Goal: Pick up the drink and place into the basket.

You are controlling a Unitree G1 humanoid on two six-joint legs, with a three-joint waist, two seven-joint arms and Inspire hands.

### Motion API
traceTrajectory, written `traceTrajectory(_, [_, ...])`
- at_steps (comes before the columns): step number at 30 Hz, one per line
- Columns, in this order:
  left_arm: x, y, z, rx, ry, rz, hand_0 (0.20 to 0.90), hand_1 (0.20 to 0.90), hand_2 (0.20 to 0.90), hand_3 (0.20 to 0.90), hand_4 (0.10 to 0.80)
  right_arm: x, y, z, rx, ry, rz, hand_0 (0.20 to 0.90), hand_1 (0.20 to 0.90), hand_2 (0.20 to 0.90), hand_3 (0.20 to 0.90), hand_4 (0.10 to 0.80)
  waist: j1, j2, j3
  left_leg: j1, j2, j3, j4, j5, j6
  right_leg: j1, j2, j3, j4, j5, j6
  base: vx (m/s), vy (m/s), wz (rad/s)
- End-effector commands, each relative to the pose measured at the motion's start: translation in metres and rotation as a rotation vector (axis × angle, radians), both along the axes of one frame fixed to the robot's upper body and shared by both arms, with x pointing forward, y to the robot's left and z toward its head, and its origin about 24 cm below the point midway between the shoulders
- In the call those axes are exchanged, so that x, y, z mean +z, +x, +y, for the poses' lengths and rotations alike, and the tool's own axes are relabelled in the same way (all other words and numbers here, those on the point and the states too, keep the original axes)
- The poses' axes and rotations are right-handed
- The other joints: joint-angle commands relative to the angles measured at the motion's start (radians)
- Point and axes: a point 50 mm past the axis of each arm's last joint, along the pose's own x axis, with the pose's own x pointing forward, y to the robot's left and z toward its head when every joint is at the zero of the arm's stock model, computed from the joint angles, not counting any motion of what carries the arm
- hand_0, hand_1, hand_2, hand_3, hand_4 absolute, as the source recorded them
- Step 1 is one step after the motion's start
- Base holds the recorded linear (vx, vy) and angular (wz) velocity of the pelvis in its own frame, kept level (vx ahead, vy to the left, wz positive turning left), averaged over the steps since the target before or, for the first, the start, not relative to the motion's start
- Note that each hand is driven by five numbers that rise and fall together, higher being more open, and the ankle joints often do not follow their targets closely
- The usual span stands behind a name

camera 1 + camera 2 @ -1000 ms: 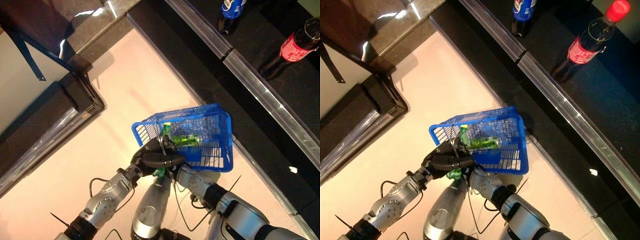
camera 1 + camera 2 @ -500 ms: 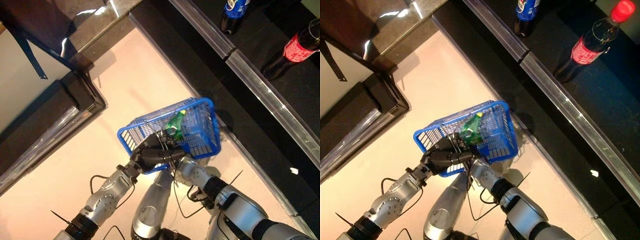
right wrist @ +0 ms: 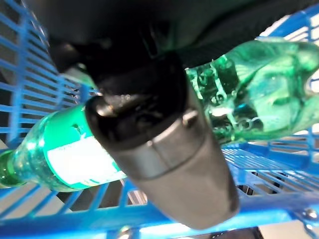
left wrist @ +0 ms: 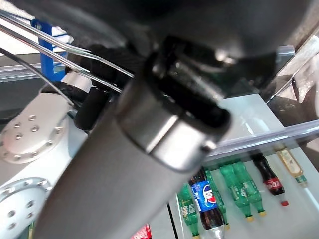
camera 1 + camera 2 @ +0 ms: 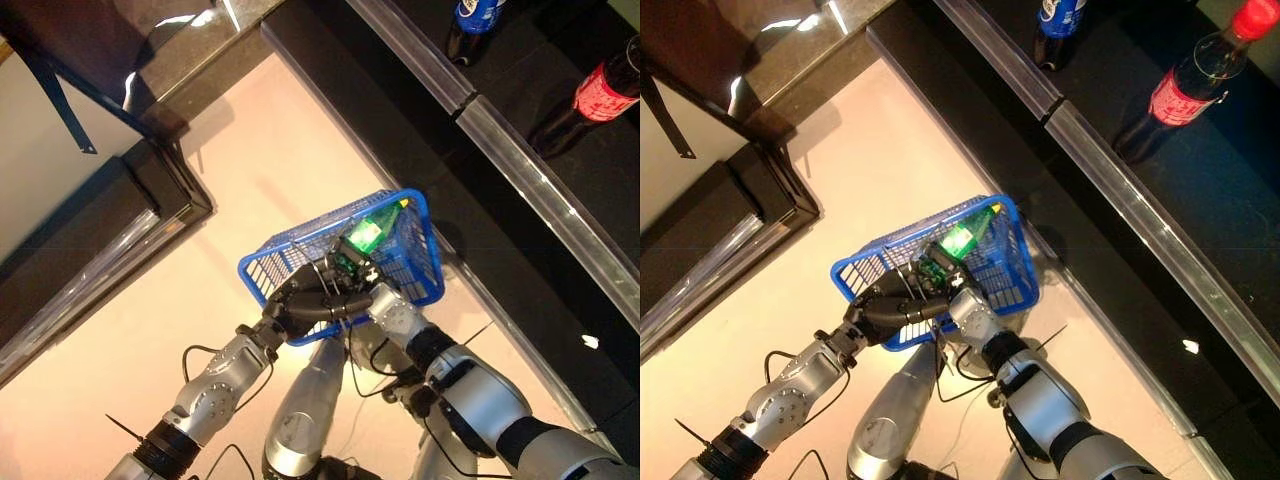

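My left hand (image 5: 300, 305) is shut on the thin wire handles (image 4: 50, 50) of the blue basket (image 5: 425, 262) and holds it up in front of me. A green plastic bottle (image 5: 366, 235) slants inside the basket, its neck toward the far right corner. My right hand (image 5: 352, 272) reaches over the basket's near rim and is shut on the bottle's lower part. In the right wrist view the thumb (image 3: 149, 134) lies across the green bottle (image 3: 65, 162), with the blue mesh (image 3: 269, 164) behind it.
A dark counter with a silver rail (image 5: 520, 160) runs along the right. On it stand a dark bottle with a red label (image 5: 600, 95) and a blue-labelled bottle (image 5: 475, 15). A dark cabinet (image 5: 100, 230) stands at the left. Bottles on a shelf (image 4: 204, 199) show in the left wrist view.
The basket has swung left and tilted. The green bottle has turned from pointing straight away from me to slanting toward the far right corner. My right hand has moved level into the basket with it.
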Motion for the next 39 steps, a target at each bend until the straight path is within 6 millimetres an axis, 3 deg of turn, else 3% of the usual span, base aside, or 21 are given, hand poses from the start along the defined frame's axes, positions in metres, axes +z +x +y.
traceTrajectory(1, [0.102, -0.026, -0.053, -0.290, -0.337, -0.416, 0.300, 0.300, 0.300, 0.200, 0.100, 0.067, 0.008, 0.070, 0.221, 0.160, -0.197, 0.724, 0.724, 0.724, 0.694, 0.594, 0.014, 0.066, -0.024, 0.012, -0.025, 0.034, 0.018, -0.019, 0.077, 0.016, -0.002, 0.081, -0.048, 0.158, 0.025, 0.005, 0.004, 0.10])
traceTrajectory(2, [0.103, -0.026, -0.053, -0.290, -0.337, -0.416, 0.300, 0.300, 0.300, 0.200, 0.100, 0.067, 0.009, 0.069, 0.227, 0.153, -0.198, 0.900, 0.900, 0.900, 0.900, 0.800, 0.016, 0.065, -0.024, 0.010, -0.025, 0.034, 0.019, -0.019, 0.078, 0.016, -0.003, 0.080, -0.048, 0.158, 0.026, 0.003, 0.004, 0.09])
traceTrajectory(4, [0.104, -0.026, -0.054, -0.289, -0.336, -0.415, 0.300, 0.300, 0.300, 0.200, 0.100, 0.067, 0.008, 0.071, 0.255, 0.137, -0.195, 0.900, 0.900, 0.900, 0.900, 0.800, 0.017, 0.064, -0.024, 0.008, -0.024, 0.034, 0.018, -0.018, 0.078, 0.012, -0.002, 0.080, -0.046, 0.158, 0.026, -0.033, 0.020, 0.07])
traceTrajectory(5, [0.105, -0.026, -0.053, -0.290, -0.335, -0.423, 0.300, 0.300, 0.300, 0.200, 0.100, 0.069, 0.009, 0.071, 0.257, 0.135, -0.203, 0.900, 0.900, 0.900, 0.900, 0.800, 0.018, 0.067, -0.024, -0.010, -0.021, 0.035, 0.013, 0.009, 0.082, -0.001, 0.000, 0.066, -0.055, 0.183, 0.014, 0.003, 0.004, 0.04])
traceTrajectory(6, [0.103, -0.026, -0.054, -0.288, -0.336, -0.415, 0.300, 0.300, 0.300, 0.200, 0.100, 0.066, 0.008, 0.071, 0.263, 0.134, -0.195, 0.900, 0.900, 0.900, 0.900, 0.800, 0.017, 0.063, -0.024, 0.007, -0.023, 0.034, 0.019, -0.018, 0.078, 0.011, -0.001, 0.080, -0.044, 0.158, 0.026, 0.000, 0.000, 0.00])
traceTrajectory(15, [0.102, -0.025, -0.054, -0.281, -0.338, -0.414, 0.300, 0.300, 0.300, 0.200, 0.100, 0.057, 0.008, 0.066, 0.297, 0.145, -0.172, 0.900, 0.900, 0.900, 0.900, 0.800, 0.018, 0.063, -0.024, -0.001, -0.019, 0.043, 0.019, -0.018, 0.080, 0.001, -0.003, 0.077, -0.039, 0.154, 0.027, 0.009, -0.003, 0.00])
traceTrajectory(28, [0.099, -0.025, -0.050, -0.291, -0.346, -0.395, 0.300, 0.300, 0.300, 0.200, 0.100, 0.068, 0.018, 0.048, 0.246, 0.209, -0.276, 0.900, 0.900, 0.900, 0.900, 0.800, 0.009, 0.067, -0.024, 0.008, -0.017, 0.054, 0.023, -0.025, 0.081, 0.000, -0.011, 0.075, -0.029, 0.153, 0.030, 0.000, 0.000, 0.00])
traceTrajectory(33, [0.094, -0.025, -0.040, -0.275, -0.355, -0.384, 0.300, 0.300, 0.300, 0.200, 0.100, 0.068, 0.020, 0.022, 0.190, 0.237, -0.362, 0.900, 0.900, 0.900, 0.900, 0.800, -0.012, 0.066, -0.024, 0.018, -0.011, 0.066, 0.014, -0.024, 0.079, 0.003, -0.010, 0.080, -0.038, 0.157, 0.030, 0.000, 0.000, 0.00])
traceTrajectory(38, [0.083, -0.027, -0.028, -0.222, -0.367, -0.356, 0.300, 0.300, 0.300, 0.200, 0.100, 0.058, 0.008, 0.003, 0.163, 0.215, -0.430, 0.900, 0.900, 0.900, 0.900, 0.800, -0.042, 0.054, -0.024, 0.029, -0.004, 0.076, 0.004, -0.029, 0.078, 0.003, -0.003, 0.089, -0.052, 0.160, 0.030, -0.035, -0.003, -0.02])
traceTrajectory(39, [0.083, -0.026, -0.025, -0.204, -0.363, -0.360, 0.300, 0.300, 0.300, 0.200, 0.100, 0.059, 0.006, 0.001, 0.161, 0.201, -0.440, 0.900, 0.900, 0.900, 0.900, 0.800, -0.048, 0.054, -0.024, 0.014, 0.002, 0.080, -0.005, 0.000, 0.083, -0.009, 0.004, 0.078, -0.069, 0.188, 0.017, -0.117, 0.007, -0.01])
